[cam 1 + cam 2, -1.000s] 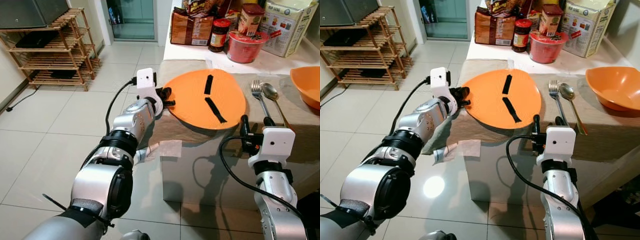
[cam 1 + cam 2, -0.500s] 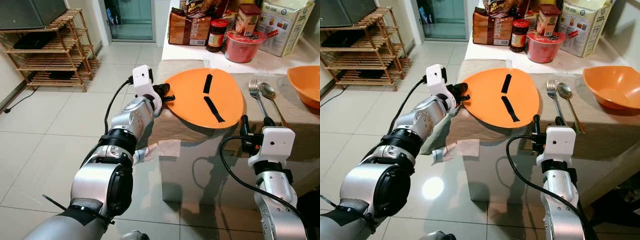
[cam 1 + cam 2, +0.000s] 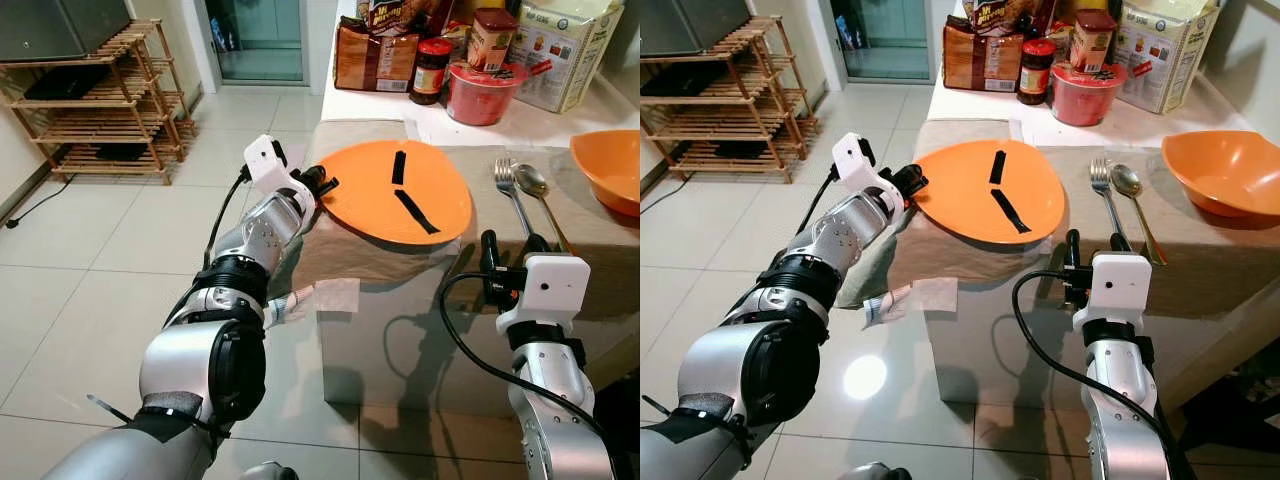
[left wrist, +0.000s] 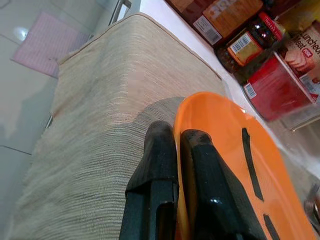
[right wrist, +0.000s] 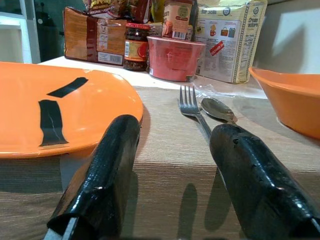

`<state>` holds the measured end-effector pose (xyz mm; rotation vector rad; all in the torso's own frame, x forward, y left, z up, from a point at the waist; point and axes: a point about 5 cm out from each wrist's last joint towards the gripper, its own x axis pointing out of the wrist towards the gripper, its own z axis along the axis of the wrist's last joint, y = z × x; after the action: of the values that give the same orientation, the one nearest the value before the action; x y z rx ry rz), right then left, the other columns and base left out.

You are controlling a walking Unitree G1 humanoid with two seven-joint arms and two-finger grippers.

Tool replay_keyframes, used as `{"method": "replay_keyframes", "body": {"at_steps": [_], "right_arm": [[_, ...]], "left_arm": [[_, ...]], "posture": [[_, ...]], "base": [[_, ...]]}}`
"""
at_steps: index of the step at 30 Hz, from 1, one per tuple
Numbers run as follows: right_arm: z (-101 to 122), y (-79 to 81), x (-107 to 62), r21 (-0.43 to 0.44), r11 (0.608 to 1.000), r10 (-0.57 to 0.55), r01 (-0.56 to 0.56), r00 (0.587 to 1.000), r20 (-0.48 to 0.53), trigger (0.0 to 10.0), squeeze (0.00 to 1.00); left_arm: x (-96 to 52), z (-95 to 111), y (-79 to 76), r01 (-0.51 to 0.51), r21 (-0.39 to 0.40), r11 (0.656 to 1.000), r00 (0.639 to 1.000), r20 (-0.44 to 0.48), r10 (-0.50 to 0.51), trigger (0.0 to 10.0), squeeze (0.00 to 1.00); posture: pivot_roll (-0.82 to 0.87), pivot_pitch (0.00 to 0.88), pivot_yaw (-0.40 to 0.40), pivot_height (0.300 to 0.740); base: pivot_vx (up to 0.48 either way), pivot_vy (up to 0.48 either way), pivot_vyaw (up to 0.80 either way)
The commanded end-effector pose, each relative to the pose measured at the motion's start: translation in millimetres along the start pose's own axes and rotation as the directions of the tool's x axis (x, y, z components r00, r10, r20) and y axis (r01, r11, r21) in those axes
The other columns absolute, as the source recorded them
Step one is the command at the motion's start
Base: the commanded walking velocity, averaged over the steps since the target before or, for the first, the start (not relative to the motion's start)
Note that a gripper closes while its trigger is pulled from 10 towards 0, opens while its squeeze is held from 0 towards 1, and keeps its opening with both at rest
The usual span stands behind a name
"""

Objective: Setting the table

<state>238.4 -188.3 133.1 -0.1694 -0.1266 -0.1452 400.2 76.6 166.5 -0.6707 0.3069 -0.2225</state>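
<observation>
An orange plate (image 3: 360, 200) with two black tape strips lies on the beige cloth (image 3: 350, 255) over the table's left end, its near rim slightly over the edge. My left gripper (image 3: 318, 185) is shut on the plate's left rim; in the left wrist view the fingers (image 4: 157, 165) pinch the plate (image 4: 225, 145) edge. A fork (image 3: 512, 190) and a spoon (image 3: 540, 185) lie side by side to the plate's right. My right gripper (image 3: 510, 250) stands open at the table's front edge, just short of the fork (image 5: 192, 107) and spoon (image 5: 217, 109), with nothing between its fingers.
An orange bowl (image 3: 610, 170) sits at the table's right end. A red tub (image 3: 485, 95), a jar (image 3: 432, 70) and food bags (image 3: 365, 55) crowd the back. A wooden shelf (image 3: 100, 95) stands at the far left. Paper scraps (image 3: 335, 295) hang at the table's front left edge.
The plate now lies flatter and a little farther left on the cloth, my left gripper still pinching its rim and shifted left with it. The right arm has not moved.
</observation>
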Motion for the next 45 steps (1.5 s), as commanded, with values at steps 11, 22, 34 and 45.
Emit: {"method": "replay_keyframes", "body": {"at_steps": [11,22,34,45], "right_arm": [[-5,0.2,0.1,0.005,1.000,0.001,-0.001,1.000,-0.028,10.0,0.00],[-6,0.2,0.2,0.004,1.000,0.000,0.000,1.000,-0.028,10.0,0.00],[-7,0.7,-0.4,0.007,1.000,-0.001,0.002,1.000,-0.028,10.0,0.00],[-8,1.9,-0.6,0.007,1.000,0.002,-0.002,1.000,-0.031,10.0,0.00]], "left_arm": [[1.1,10,-5.8,0.004,-0.062,0.998,1.000,0.026,-0.003,0.0,0.00],[0.7,13,-3.1,-0.003,-0.073,0.997,0.999,0.048,0.007,0.0,0.00],[-0.4,17,-3.1,0.027,0.027,0.999,0.996,0.087,-0.030,0.0,0.00],[-0.7,20,-11.7,0.062,0.173,0.983,0.989,0.123,-0.084,0.0,0.00]], "posture": [[-0.05,0.000,0.070,0.735],[-0.05,0.000,0.075,0.735],[-0.05,0.000,0.078,0.735],[-0.05,0.000,0.077,0.735]], "base": [[0.000,0.000,0.00],[0.000,0.000,0.00],[0.000,0.000,0.00],[0.000,0.000,0.00]]}}
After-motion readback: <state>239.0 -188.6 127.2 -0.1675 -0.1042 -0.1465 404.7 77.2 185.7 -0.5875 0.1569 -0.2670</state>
